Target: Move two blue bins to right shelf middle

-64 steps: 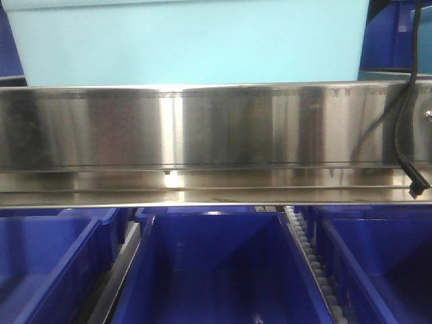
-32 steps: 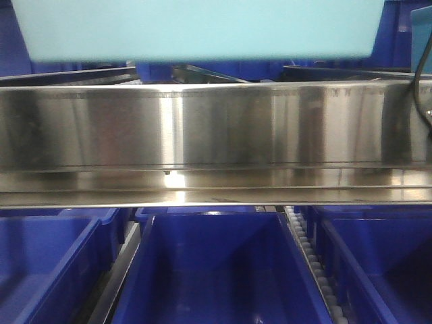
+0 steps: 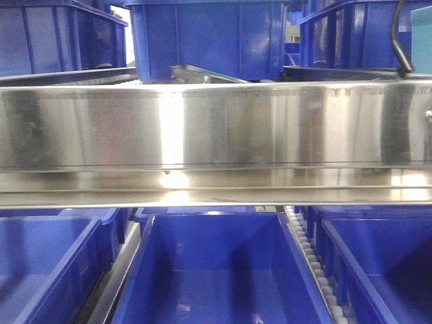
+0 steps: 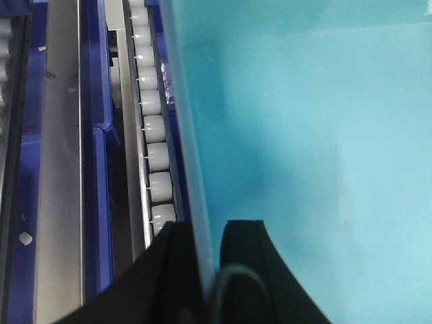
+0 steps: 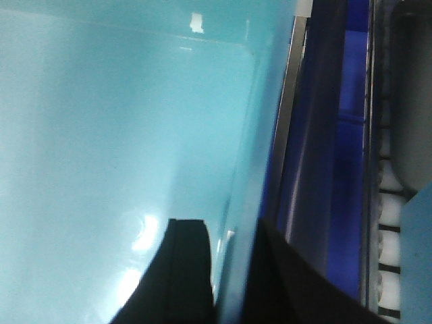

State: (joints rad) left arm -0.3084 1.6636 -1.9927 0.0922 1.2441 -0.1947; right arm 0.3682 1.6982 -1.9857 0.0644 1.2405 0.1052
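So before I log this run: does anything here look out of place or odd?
Only the colour: the bin clamped by the left gripper and right gripper is pale turquoise, while most shelf bins in the front view are dark blue. Nothing looks spilled or broken.

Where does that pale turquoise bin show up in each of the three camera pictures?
Front view: not in it; dark blue bins, the steel rail and another, light teal bin at the right edge show.
Left wrist view: the pale turquoise bin fills the right side, its wall between the fingers of the left claw.
Right wrist view: it fills the left side, its wall gripped by the right claw.
Shared landmark: the white rollers.
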